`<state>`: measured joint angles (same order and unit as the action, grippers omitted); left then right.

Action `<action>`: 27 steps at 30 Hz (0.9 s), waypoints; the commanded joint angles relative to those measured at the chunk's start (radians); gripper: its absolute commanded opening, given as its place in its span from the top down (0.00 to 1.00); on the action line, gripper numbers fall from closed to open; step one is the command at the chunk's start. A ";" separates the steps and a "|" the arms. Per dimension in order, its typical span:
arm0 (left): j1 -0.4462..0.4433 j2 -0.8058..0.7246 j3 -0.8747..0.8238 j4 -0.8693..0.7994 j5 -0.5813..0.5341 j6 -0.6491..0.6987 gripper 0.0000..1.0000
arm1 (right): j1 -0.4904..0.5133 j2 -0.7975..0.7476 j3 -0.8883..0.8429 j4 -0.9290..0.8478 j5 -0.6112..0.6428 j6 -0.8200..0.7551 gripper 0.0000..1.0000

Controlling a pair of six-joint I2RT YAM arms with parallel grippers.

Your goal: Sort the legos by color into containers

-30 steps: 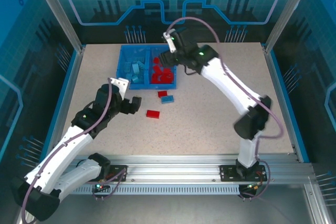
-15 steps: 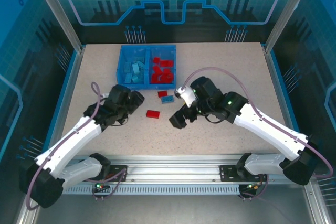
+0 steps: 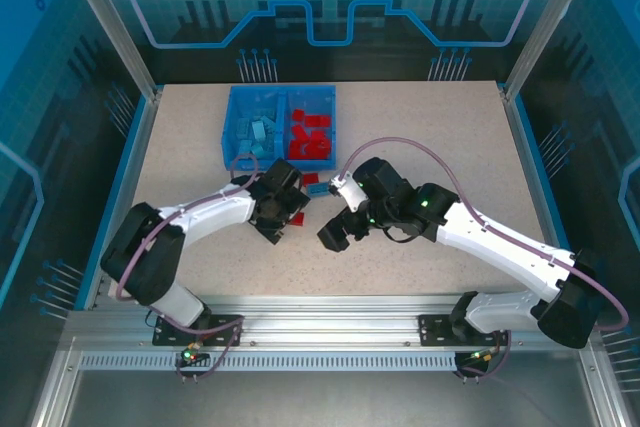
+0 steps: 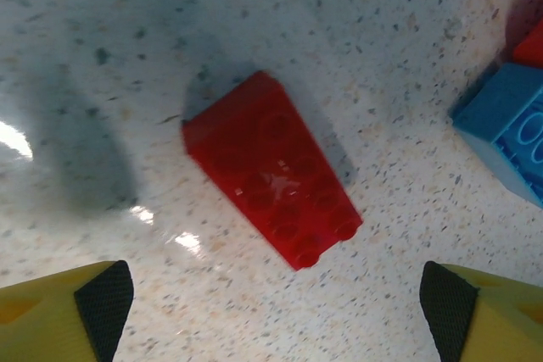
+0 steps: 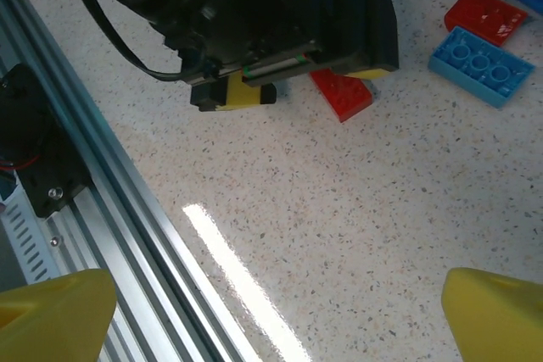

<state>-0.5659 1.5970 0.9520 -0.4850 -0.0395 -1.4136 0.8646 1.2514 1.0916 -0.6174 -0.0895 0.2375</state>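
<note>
A red lego (image 4: pixel 271 167) lies flat on the table, just ahead of my left gripper (image 4: pixel 276 311), which hangs open above it with nothing between its fingers (image 4: pixel 102 303). From the right wrist view that gripper (image 5: pixel 288 31) covers part of the same red lego (image 5: pixel 342 93). A light blue lego (image 3: pixel 318 189) and a small red lego (image 3: pixel 310 179) lie loose just in front of the bin (image 3: pixel 228 127). Its left container holds light blue legos (image 3: pixel 258 132), its right one red legos (image 3: pixel 312 135). My right gripper (image 3: pixel 335 232) is open and empty over bare table.
The aluminium rail (image 5: pixel 85 201) at the table's near edge runs close to my right gripper. Blue walls border the table on both sides. The two grippers stand close together at mid-table.
My left arm has swung right to hang over the red lego. My right arm has pulled back from the bin's red side to mid-table, its jaws opened.
</note>
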 commanded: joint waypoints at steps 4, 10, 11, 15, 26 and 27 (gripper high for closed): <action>0.009 0.134 0.110 -0.081 -0.006 0.036 0.26 | 0.013 -0.015 -0.019 -0.018 0.050 0.019 0.00; 0.011 0.176 0.083 -0.069 -0.011 0.036 0.45 | 0.012 -0.060 -0.043 -0.018 0.067 0.042 0.00; 0.013 0.178 0.079 -0.070 -0.012 0.041 0.48 | 0.012 -0.066 -0.045 -0.019 0.068 0.045 0.00; 0.013 0.154 0.059 -0.075 -0.028 0.051 0.55 | 0.012 -0.084 -0.042 -0.024 0.073 0.052 0.00; -0.045 -0.098 0.189 -0.225 -0.195 0.242 0.69 | 0.012 -0.157 -0.042 -0.023 0.125 0.107 0.00; -0.056 -0.116 0.218 -0.229 -0.233 0.286 0.69 | 0.012 -0.165 -0.041 -0.022 0.137 0.110 0.00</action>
<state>-0.5892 1.5650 1.0718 -0.6487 -0.1490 -1.2552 0.8654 1.1221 1.0534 -0.6353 0.0063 0.3157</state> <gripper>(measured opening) 0.341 0.999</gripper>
